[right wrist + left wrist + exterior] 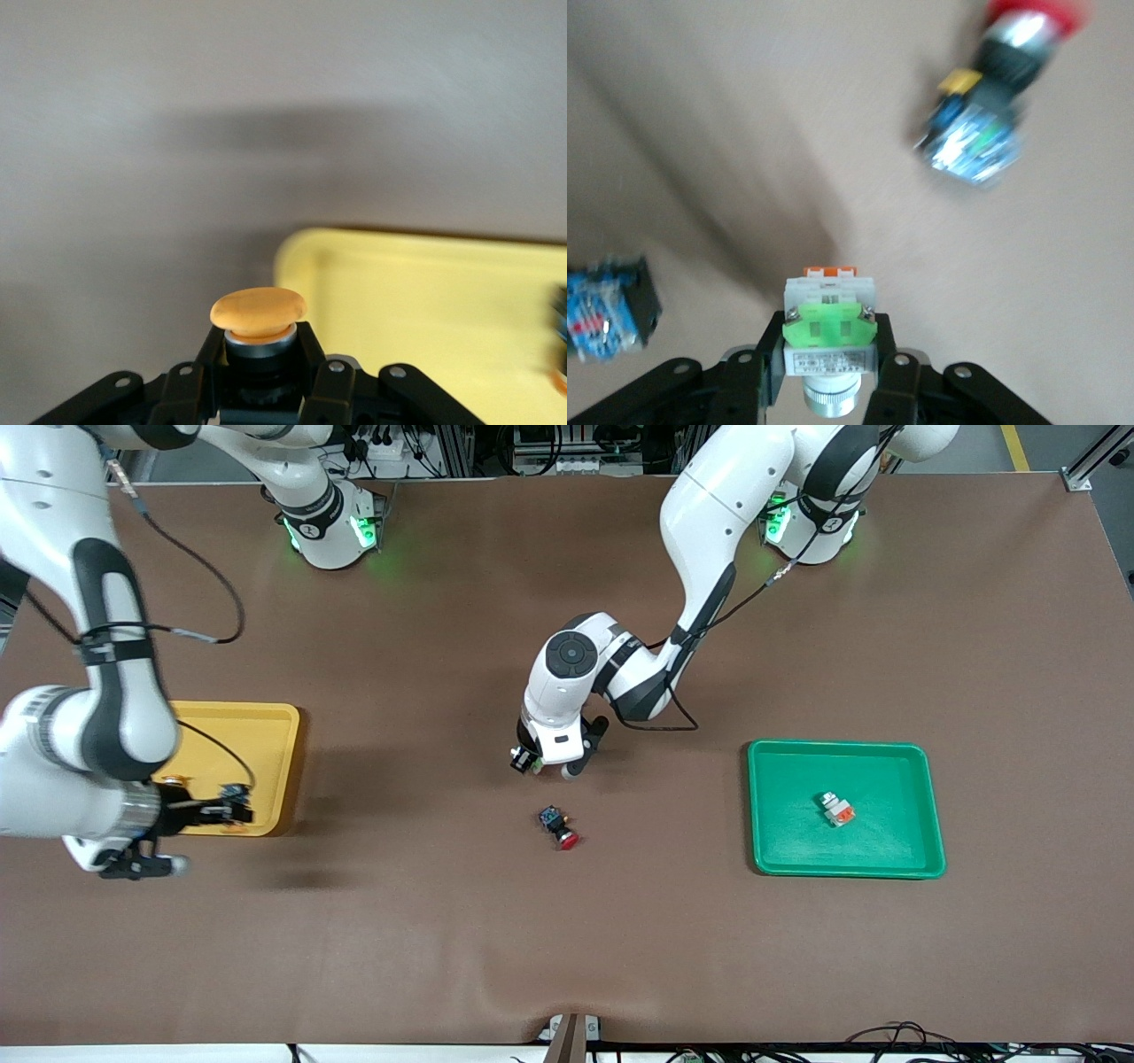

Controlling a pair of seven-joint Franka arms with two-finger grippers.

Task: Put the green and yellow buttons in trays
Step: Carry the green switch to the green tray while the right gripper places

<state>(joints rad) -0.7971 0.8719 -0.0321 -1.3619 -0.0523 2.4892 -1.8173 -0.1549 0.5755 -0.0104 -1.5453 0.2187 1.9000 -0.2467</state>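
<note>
1. Green button: whitish block with a green face, clamped between my left gripper fingers at the middle of the table. The pads sit low on the body, near its metal collar; most of the block sits between them. Whether it is off the table yet, I cannot tell.
2. Yellow button: my right gripper is closed on its black body, orange-yellow cap up, over the yellow tray, by the corner nearer the front camera.
3. Green tray: toward the left arm's end, well apart from my left gripper. It already holds one whitish, orange-faced button.
4. Red button: lies on the table near my left gripper, on the side nearer the front camera. Not wanted.
5. Risk, left: the low grip may let the block pivot or slip during the carry to the green tray, dropping it short.
6. Risk, left: a low sweep could knock the red button or the blue-faced switch lying beside my left gripper.
7. Risk, right: releasing here, so near the rim, could still put the yellow button on the table.
8. Risk, right: release from height could bounce it out, or onto the switch just visible at the tray's edge.
</note>
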